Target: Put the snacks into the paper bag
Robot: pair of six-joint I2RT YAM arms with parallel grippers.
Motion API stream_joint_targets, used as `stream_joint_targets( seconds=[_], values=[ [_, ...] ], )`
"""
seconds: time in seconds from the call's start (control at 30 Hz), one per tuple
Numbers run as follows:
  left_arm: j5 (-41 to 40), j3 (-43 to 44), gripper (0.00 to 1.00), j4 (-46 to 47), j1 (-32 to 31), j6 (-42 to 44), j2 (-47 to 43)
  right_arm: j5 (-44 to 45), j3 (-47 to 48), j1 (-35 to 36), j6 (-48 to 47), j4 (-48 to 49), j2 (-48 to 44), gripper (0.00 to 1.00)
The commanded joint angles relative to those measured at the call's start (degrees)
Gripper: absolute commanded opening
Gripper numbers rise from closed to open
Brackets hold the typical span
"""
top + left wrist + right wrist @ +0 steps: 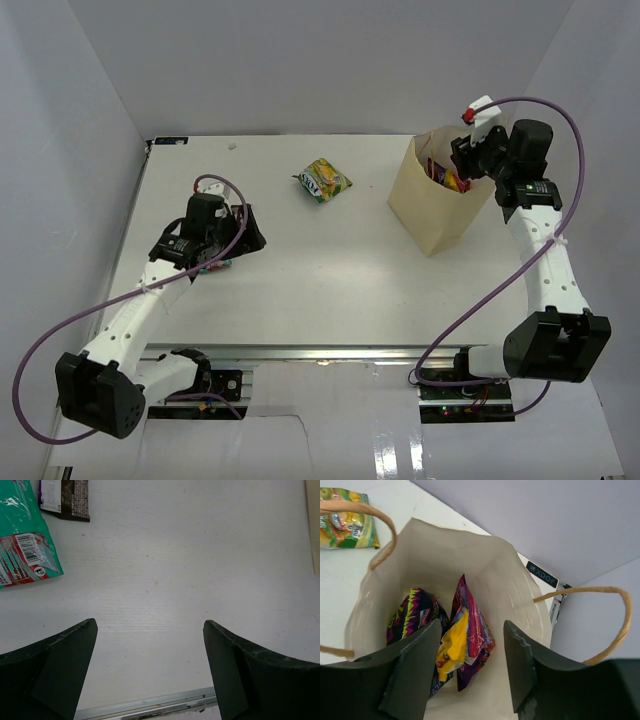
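Note:
The tan paper bag [430,205] stands open at the back right. My right gripper [462,160] hovers over its mouth, open and empty [472,630]. Inside the bag [520,605] lie a dark blue zigzag packet [415,612], a red-pink and purple packet [477,622] and a yellow packet [452,640]. A green-yellow packet [322,180] lies on the table left of the bag and shows in the right wrist view [345,522]. My left gripper [248,232] is open and empty [150,630] well above the table. A teal packet [22,545] and a dark purple packet [65,497] lie beside it.
The bag's twine handles [380,515] arch up on both sides of my right fingers. The table's front metal rail [150,705] runs some way in front of my left fingers. Grey walls enclose the table on the left, back and right.

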Motion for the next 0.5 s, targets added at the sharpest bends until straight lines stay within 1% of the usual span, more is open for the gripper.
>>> stream_joint_targets(
  seconds=[0.0, 0.07, 0.1, 0.13, 0.17, 0.2, 0.27, 0.3, 0.33, 0.37, 0.4, 0.43, 0.47],
  values=[
    [-2.69, 2.58, 0.98, -0.13, 0.26, 1.24, 2.35, -4.74, 5.25, -0.68, -0.39, -0.38, -3.09, 0.60],
    [-1.20, 3.28, 0.98, 2.58, 0.70, 1.68, 5.24, -8.26, 7.11, -1.38, 0.23, -2.32, -3.62, 0.67],
    [2.29, 3.98, 0.98, 3.56, 0.79, 1.68, 6.39, -12.19, 7.90, -2.00, 0.24, -3.29, -3.97, 0.69],
    [4.24, 5.56, 0.97, 4.70, 0.88, 1.68, 9.01, -13.97, 8.78, -2.26, 0.24, -4.77, -4.67, 0.73],
    [6.52, 6.18, 0.97, 7.49, 0.88, 1.42, 10.34, -15.47, 8.96, -2.44, 0.15, -5.22, -5.20, 0.75],
    [11.24, 6.71, 0.96, 9.17, 0.88, 0.81, 11.57, -18.27, 8.96, -2.79, 0.15, -5.75, -6.42, 0.76],
    [14.61, 8.38, 0.96, 13.47, 0.88, -1.29, 15.51, -20.65, 8.79, -3.14, -0.20, -6.02, -7.75, 0.77],
    [16.98, 8.82, 0.96, 15.06, 0.88, -4.09, 16.84, -24.32, 8.61, -3.58, -0.72, -6.19, -9.15, 0.77],
    [17.70, 9.17, 0.96, 16.56, 0.97, -5.95, 18.25, -26.01, 7.91, -3.58, -1.77, -6.80, -10.12, 0.78],
    [18.23, 9.70, 0.96, 20.32, 0.88, -7.97, 21.14, -27.94, 7.21, -3.58, -2.39, -7.07, -10.91, 0.78],
    [18.67, 9.96, 0.96, 22.53, 0.88, -12.16, 22.82, -32.23, 6.42, -3.50, -3.10, -7.34, -11.87, 0.78],
    [18.50, 10.31, 0.96, 26.55, 0.97, -14.64, 24.57, -34.53, 5.63, -3.58, -4.41, -8.64, -13.45, 0.78],
    [18.32, 11.10, 0.96, 28.42, 0.88, -17.02, 28.51, -37.16, 3.88, -3.58, -4.59, -9.18, -14.08, 0.78]
  ],
)
